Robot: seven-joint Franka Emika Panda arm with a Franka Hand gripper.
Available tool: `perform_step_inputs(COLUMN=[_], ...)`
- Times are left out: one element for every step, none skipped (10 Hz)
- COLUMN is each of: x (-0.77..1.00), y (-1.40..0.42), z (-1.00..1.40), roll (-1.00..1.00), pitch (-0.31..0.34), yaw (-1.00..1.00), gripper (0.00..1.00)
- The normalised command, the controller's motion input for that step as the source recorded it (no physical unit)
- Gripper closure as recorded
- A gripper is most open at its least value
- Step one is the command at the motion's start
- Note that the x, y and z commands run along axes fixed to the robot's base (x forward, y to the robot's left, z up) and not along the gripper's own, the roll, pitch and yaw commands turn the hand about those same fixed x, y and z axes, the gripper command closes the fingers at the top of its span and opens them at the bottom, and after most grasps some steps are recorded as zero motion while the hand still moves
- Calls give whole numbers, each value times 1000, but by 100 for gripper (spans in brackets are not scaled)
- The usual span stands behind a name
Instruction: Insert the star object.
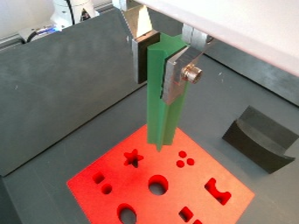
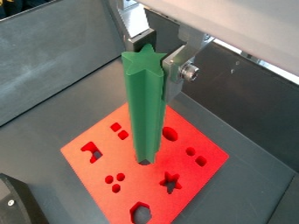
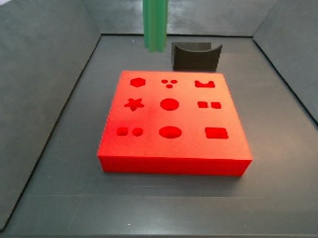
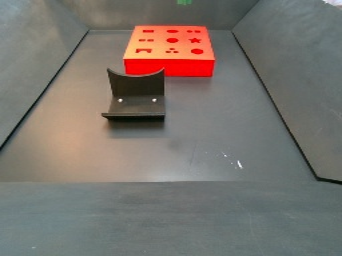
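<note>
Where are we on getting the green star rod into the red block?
Done: the claw has the green star rod clamped upright between its fingers. In hand: the rod hangs above the red block, its lower end clear of the top in a side view, over the middle holes rather than the star hole. Left: line it up with the star hole, lower it in, release.

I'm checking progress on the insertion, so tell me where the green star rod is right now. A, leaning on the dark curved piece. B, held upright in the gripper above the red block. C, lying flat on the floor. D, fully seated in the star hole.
B: in both wrist views the gripper clamps the green star rod upright, its lower end above the red block.
</note>
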Motion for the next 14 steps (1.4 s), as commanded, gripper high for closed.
perform_step_inputs(x=[-491,0,0,0,0,0,-29,-117,0,0,-137,-263,-89,0], y=[-123,-91,0,0,-31,-249,-311,-243,-180,0,80,143,69,0], z=[-177,-266,-303,-354,-363,-437,-443,-537,-371,-154,-89,-283,-309,-346], roll=[6,54,0,0,-11,0,0,-59,0,0,71,66,219,186], pitch=[-99,-76,-100,-139,-191,-183,-130,-131,-46,0,0,24,186,229], yaw=[0,1000,1000,1000,1000,860,511,469,349,11,0,-17,0,0], gripper=[100,100,100,100,100,100,100,100,100,100,100,100,100,100])
